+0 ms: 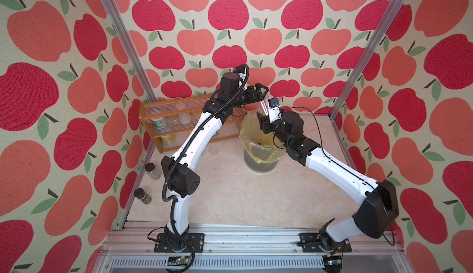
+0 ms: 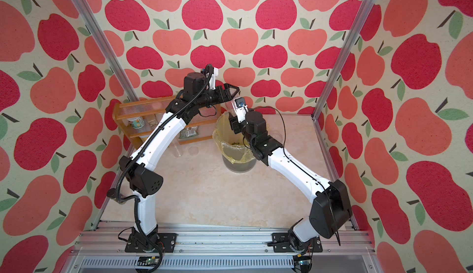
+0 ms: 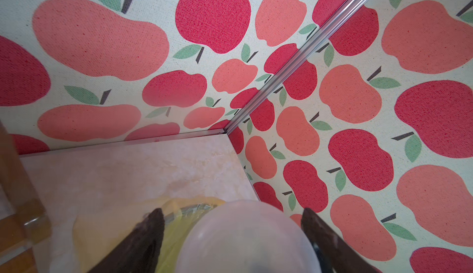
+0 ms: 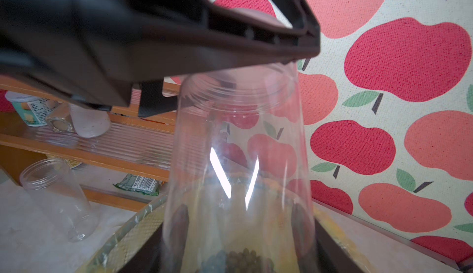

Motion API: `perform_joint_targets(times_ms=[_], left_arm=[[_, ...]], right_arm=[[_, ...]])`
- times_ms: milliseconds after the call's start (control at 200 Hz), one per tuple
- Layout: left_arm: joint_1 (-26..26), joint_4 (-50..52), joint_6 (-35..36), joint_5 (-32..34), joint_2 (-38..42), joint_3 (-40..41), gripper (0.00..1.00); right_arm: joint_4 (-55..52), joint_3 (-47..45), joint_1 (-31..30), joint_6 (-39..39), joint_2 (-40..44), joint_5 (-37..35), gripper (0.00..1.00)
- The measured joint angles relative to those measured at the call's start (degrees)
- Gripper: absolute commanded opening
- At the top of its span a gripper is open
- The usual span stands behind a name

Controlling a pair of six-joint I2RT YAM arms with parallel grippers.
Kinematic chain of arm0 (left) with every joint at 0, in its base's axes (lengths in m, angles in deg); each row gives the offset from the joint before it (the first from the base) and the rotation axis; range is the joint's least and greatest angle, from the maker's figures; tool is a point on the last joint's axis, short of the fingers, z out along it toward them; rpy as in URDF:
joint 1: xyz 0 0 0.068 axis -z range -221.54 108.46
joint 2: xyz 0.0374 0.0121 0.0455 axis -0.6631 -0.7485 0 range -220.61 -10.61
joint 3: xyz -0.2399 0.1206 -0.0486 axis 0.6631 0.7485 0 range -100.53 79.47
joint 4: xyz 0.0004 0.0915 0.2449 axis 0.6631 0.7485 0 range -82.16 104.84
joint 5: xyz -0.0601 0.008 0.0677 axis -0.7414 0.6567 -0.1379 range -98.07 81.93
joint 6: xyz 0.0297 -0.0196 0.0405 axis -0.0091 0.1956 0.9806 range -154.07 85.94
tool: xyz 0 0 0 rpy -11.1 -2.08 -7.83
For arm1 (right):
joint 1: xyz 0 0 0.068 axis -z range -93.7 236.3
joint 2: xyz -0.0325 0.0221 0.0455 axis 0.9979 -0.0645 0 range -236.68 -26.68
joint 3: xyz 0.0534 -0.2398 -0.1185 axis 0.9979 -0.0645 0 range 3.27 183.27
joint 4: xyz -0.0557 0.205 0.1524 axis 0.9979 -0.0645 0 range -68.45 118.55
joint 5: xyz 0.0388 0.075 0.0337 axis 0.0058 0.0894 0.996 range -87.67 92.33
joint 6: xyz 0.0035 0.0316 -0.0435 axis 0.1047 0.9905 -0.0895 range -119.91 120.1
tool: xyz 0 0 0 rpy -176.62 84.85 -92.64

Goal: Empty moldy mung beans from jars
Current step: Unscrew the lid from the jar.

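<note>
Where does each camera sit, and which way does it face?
Both top views: overhead in front, facing down on table and bin; both arms whole.
Left wrist: faces past the left gripper and lid to the far right corner.
Right wrist: faces along the jar in the right gripper, toward the left gripper.
Shared: both wrist views show bin and shelf.

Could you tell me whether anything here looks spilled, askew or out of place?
Nothing looks spilled or damaged. Among the loose items: an empty lidless jar standing by the shelf and a clear lid flat on the table nearby.
</note>
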State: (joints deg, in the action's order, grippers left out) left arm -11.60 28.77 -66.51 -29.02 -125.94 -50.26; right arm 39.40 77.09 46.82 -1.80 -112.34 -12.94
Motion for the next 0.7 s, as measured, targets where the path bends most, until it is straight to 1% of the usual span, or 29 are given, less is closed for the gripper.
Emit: perform_joint_targets(times_ms=[105,275,345,420,525,600,695], left_arm=[[-0.74,-4.59,0.52,-0.02,2.82,4.28,0.90],[-2.49,-11.28,0.44,-0.94,5.86,8.44,0.92],[-3.30,-15.10,0.20,-1.77,7.89,12.31,0.91],[-4.35,-20.52,-1.05,-3.15,11.04,18.95,0.91],[-6.05,-29.09,-3.10,-6.14,14.62,27.76,0.90],[-7.10,-34.58,-4.81,-8.79,15.28,31.06,0.90],[-7.78,-40.19,-7.19,-12.79,14.82,32.28,0.89]], right_arm=[[-0.04,-0.79,1.90,2.45,0.96,2.38,0.32],[-0.02,-2.38,4.79,5.66,2.64,6.25,0.32],[0.04,-3.32,5.97,7.50,3.45,9.11,0.32],[0.11,-4.24,7.65,9.73,4.33,13.35,0.34],[1.49,-5.51,10.40,12.66,5.46,21.35,0.35],[3.76,-6.54,11.65,14.51,6.14,27.36,0.35],[6.75,-6.80,11.80,16.74,6.23,34.75,0.35]])
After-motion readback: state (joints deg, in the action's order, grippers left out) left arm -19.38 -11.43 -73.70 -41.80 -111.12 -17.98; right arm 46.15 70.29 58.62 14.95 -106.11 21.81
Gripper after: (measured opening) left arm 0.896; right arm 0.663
